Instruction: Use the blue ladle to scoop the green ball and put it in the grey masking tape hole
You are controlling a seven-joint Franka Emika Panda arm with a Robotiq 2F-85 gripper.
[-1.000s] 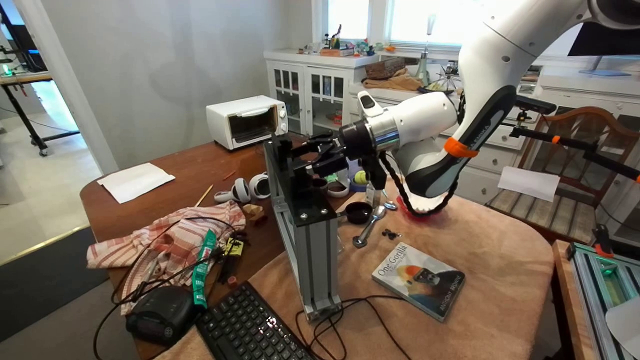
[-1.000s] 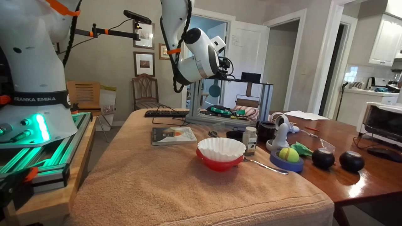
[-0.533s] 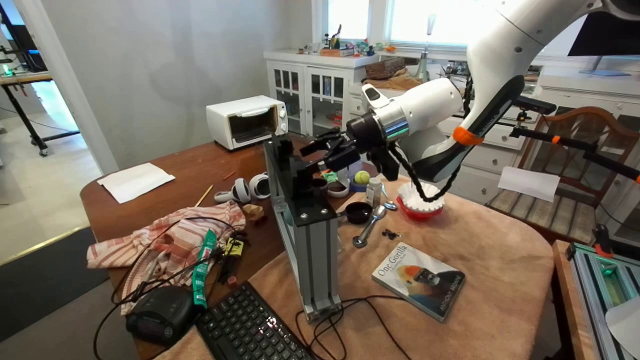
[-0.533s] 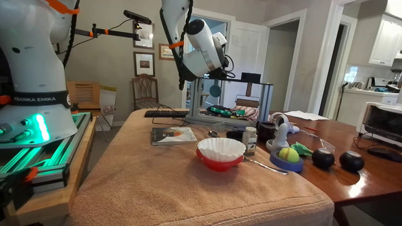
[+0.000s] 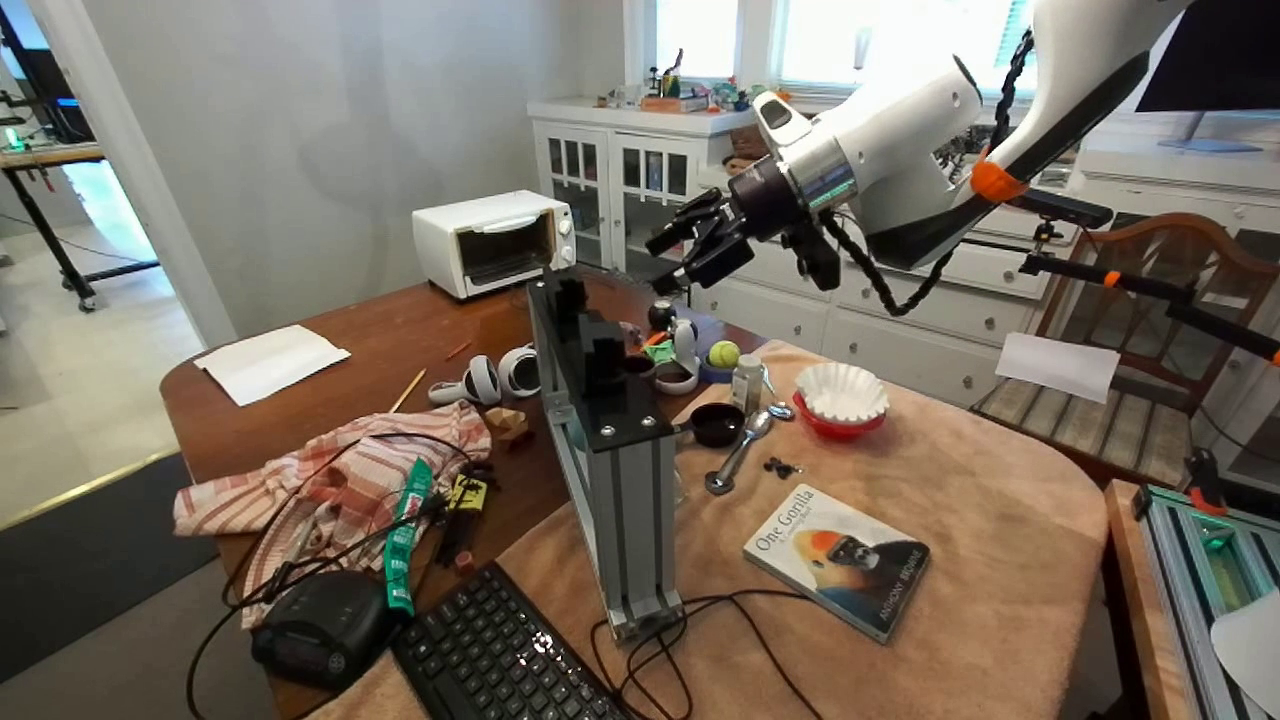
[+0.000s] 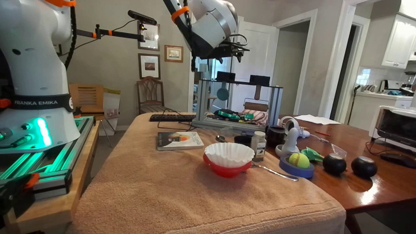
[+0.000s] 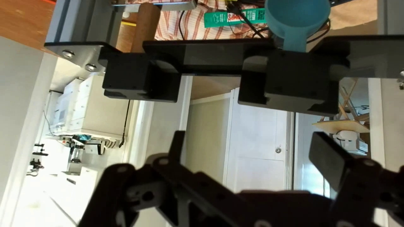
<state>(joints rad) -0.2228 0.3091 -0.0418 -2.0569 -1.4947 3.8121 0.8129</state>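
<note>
In wrist view, can't see all of blue ladle (image 7: 297, 17), cropped by top edge; in an exterior view, can't see much of it behind rack (image 5: 640, 500). Can't identify cluster of black bits (image 5: 783, 468) near rack, too small.

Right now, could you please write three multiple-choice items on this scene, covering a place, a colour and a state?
1) Where is the green ball?
A) In the red bowl
B) In the blue ring
C) On the book

2) The ladle is:
A) orange
B) white
C) teal-blue

3) The gripper is:
A) open
B) shut on the ladle
C) shut, empty

1 B: an exterior view shows it inside the ring.
2 C: the wrist view shows its teal-blue surface.
3 A: its fingers stand wide apart there.
</note>
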